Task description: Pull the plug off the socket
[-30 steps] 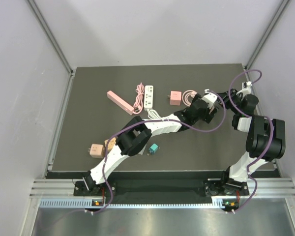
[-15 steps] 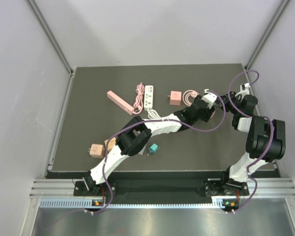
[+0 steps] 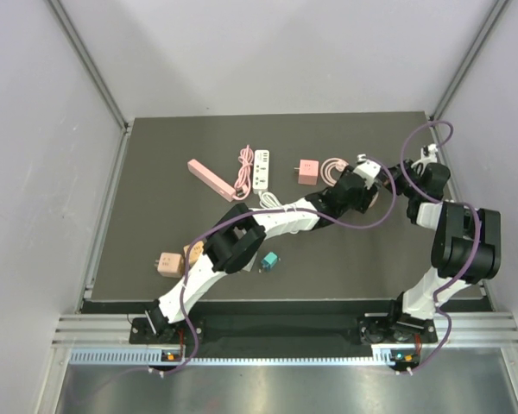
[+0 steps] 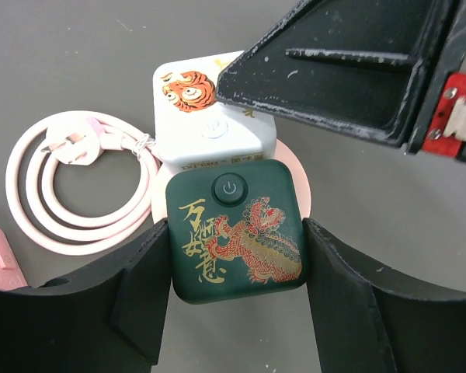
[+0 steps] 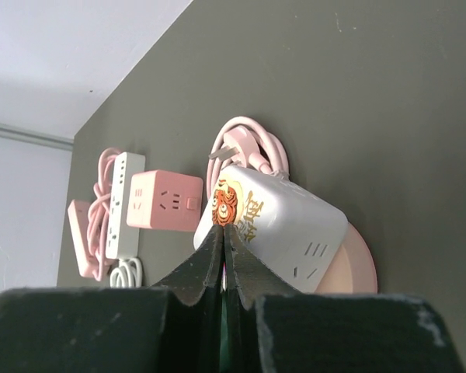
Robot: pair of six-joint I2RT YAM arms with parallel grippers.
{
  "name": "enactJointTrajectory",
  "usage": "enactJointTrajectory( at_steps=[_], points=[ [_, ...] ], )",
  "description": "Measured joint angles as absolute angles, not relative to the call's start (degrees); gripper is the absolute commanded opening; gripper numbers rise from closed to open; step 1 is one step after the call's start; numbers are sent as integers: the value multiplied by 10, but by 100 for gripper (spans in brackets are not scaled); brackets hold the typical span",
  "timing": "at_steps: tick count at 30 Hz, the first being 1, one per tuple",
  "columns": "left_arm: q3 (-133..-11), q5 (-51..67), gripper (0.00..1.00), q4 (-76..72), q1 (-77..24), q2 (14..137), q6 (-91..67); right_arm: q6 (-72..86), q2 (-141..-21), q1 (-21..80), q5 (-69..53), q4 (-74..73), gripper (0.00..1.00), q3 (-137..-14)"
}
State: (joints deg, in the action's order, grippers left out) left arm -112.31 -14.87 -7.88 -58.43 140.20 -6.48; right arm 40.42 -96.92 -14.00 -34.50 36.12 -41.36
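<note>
A dark green cube plug (image 4: 237,233) with a gold and red dragon butts against a white socket cube (image 4: 210,116) bearing a tiger. The white cube sits on a round pink base (image 5: 356,264). Whether pins join the two cubes is hidden. My left gripper (image 4: 234,237) is shut on the green cube, one pad against each side. My right gripper (image 5: 224,229) is shut, its tips pressed to the tiger face of the white cube (image 5: 276,221). One of its fingers (image 4: 349,70) looms over that cube in the left wrist view.
A coiled pink cable (image 4: 70,186) with a loose plug lies beside the white cube. A pink cube socket (image 3: 307,171), a white power strip (image 3: 262,169) and a pink strip (image 3: 211,178) lie behind. Tan cubes (image 3: 168,262) and a small teal piece (image 3: 269,260) lie near the front.
My right gripper's fingers have shut fully and shifted slightly downward. My left gripper has narrowed onto the green cube and then held still.
</note>
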Motion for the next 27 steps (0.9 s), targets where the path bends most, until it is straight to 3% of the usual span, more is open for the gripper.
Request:
enactJointTrajectory(
  at_steps=[16,20,23,27],
  points=[
    [-1161,-177,0,-56,-578,1402,-120,389,-964,-114,-281,366,2,-414],
    [-1155,-177,0,-65,-578,1402,-122,383,-926,-114,-279,344,40,-399],
    [-1114,-177,0,-105,-578,1395,-124,377,-890,-118,-277,317,54,-388],
    [-1054,-181,0,-146,-578,1376,-127,381,-859,-137,-270,283,59,-358]
  ],
)
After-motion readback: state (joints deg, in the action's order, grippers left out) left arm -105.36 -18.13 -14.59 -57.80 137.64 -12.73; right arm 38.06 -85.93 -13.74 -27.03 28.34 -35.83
